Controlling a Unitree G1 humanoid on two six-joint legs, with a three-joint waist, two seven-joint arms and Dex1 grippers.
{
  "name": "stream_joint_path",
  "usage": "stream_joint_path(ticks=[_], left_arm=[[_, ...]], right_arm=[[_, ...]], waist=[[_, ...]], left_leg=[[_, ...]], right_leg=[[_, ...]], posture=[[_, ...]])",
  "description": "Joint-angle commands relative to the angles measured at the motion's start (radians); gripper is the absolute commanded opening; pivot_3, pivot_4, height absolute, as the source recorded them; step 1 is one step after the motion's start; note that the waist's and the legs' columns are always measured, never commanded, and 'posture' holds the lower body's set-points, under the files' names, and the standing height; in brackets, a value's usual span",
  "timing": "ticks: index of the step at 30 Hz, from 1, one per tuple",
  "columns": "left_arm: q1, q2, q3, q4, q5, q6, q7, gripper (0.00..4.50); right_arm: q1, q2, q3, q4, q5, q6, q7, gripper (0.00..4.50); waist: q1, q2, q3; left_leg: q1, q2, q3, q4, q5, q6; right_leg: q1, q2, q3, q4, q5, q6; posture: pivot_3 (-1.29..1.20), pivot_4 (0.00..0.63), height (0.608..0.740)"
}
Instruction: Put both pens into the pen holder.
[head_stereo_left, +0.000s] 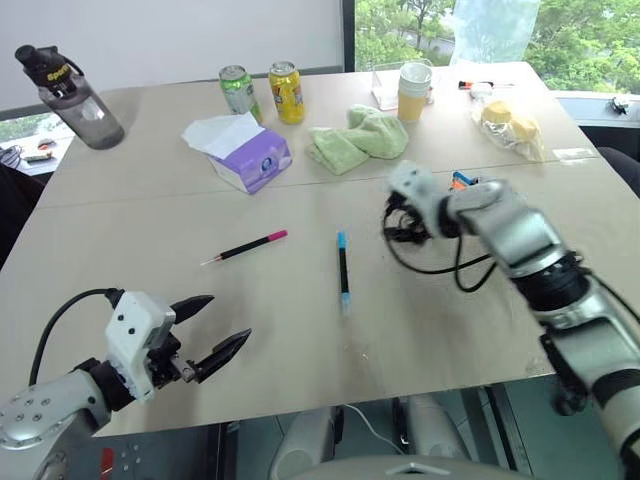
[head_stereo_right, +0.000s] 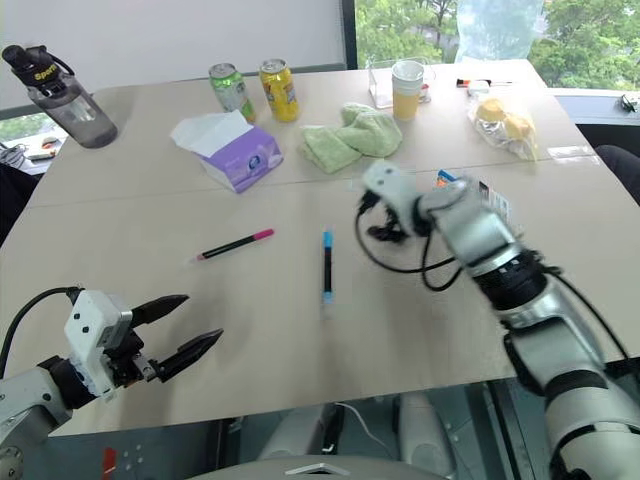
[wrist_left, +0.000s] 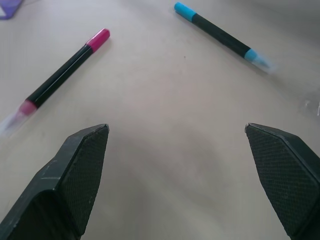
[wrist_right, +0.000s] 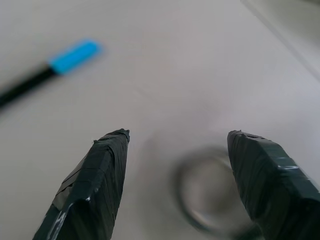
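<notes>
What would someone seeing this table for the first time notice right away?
Two slim black pens lie loose in the middle of the table: the pink-ended pen and, to its right, the blue-capped pen. The left gripper hovers open at the near edge, jaws wide, with both pens ahead of it. The right gripper, jaws apart and holding nothing, hangs over the table beside the blue-capped pen.
</notes>
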Motion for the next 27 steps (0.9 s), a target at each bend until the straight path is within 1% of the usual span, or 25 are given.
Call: stream_joint_path(ticks=[1,5,10,15,16,17,18,19,20,23,27], left_arm=[[-0.020,0.013,-0.008,-0.002,-0.009,-0.006,-0.006,4.50],[-0.049,0.026,-0.018,0.016,-0.006,-0.002,-0.013,4.50],[-0.056,0.035,-0.020,0.023,-0.007,-0.004,-0.020,4.50],[-0.063,0.038,-0.029,0.028,-0.005,-0.004,-0.020,4.50],[-0.065,0.038,-0.031,0.028,-0.004,-0.003,-0.019,4.50],[-0.066,0.039,-0.031,0.028,-0.005,-0.003,-0.019,4.50],[-0.067,0.039,-0.033,0.028,-0.004,-0.003,-0.018,4.50],[-0.068,0.040,-0.034,0.029,-0.004,-0.003,-0.018,4.50],[-0.069,0.041,-0.034,0.030,-0.003,-0.003,-0.019,4.50],[-0.076,0.045,-0.035,0.037,-0.001,-0.003,-0.022,4.50],[-0.085,0.049,-0.038,0.046,0.003,-0.005,-0.025,4.50]], right_arm=[[0.016,-0.032,-0.026,0.013,0.004,-0.032,0.015,3.35],[0.032,-0.005,-0.063,0.001,0.044,0.012,0.004,3.35],[0.029,0.021,-0.058,-0.043,0.056,0.040,-0.018,3.35],[0.077,0.016,-0.022,-0.071,0.065,0.047,-0.013,3.35],[0.088,0.013,-0.014,-0.072,0.067,0.049,-0.008,2.81],[0.096,0.010,-0.007,-0.071,0.066,0.048,-0.006,2.48],[0.103,0.006,0.000,-0.065,0.062,0.045,-0.008,2.26],[0.106,0.006,0.002,-0.056,0.060,0.045,-0.011,1.69],[0.107,0.008,-0.001,-0.045,0.060,0.047,-0.015,1.34],[0.104,0.011,-0.008,-0.018,0.051,0.027,-0.030,0.04],[0.069,0.036,-0.046,-0.017,0.061,0.008,-0.043,0.04]], waist=[[-0.004,0.000,0.000],[0.001,0.000,0.000],[0.003,0.000,0.000],[0.004,0.000,0.000],[0.005,0.000,0.000],[0.005,0.000,0.000],[0.005,0.000,0.000],[0.005,0.000,0.000],[0.004,0.000,0.000],[0.003,-0.001,-0.001],[0.002,-0.001,-0.001]], left_leg=[[0.000,0.000,0.000,0.000,0.000,0.000],[0.000,0.000,0.000,0.000,0.000,0.000],[-0.001,0.000,0.000,0.000,0.000,0.000],[-0.001,0.000,0.000,0.000,0.000,0.000],[-0.001,0.000,0.000,0.000,0.000,0.000],[-0.001,0.000,0.000,0.000,0.000,0.000],[-0.001,0.000,0.000,0.000,0.000,0.000],[-0.001,0.000,0.000,0.000,0.000,0.000],[0.000,0.000,0.000,0.000,0.000,0.000],[0.000,0.000,0.000,0.000,0.000,0.000],[0.000,0.000,0.000,0.001,0.000,0.000]], right_leg=[[0.000,0.000,0.001,0.000,0.000,0.000],[0.000,0.000,0.004,0.000,0.000,0.000],[0.000,0.000,0.003,-0.001,0.000,0.000],[0.000,0.000,0.003,-0.001,0.000,0.000],[0.000,0.000,0.003,-0.001,0.000,0.000],[0.000,0.000,0.003,-0.001,0.000,0.000],[0.000,0.000,0.003,-0.001,0.000,0.000],[0.000,0.000,0.003,-0.001,0.000,0.000],[0.000,0.000,0.003,-0.001,0.000,0.000],[0.000,0.000,0.004,-0.001,0.000,0.000],[0.001,0.000,0.003,-0.001,0.000,0.000]], posture=[[0.00,0.150,0.740],[0.00,0.150,0.740],[0.00,0.150,0.740],[0.00,0.150,0.740],[0.00,0.150,0.740],[0.00,0.150,0.740],[0.00,0.150,0.740],[0.00,0.150,0.740],[0.00,0.150,0.740],[0.00,0.150,0.740],[0.00,0.150,0.740]])
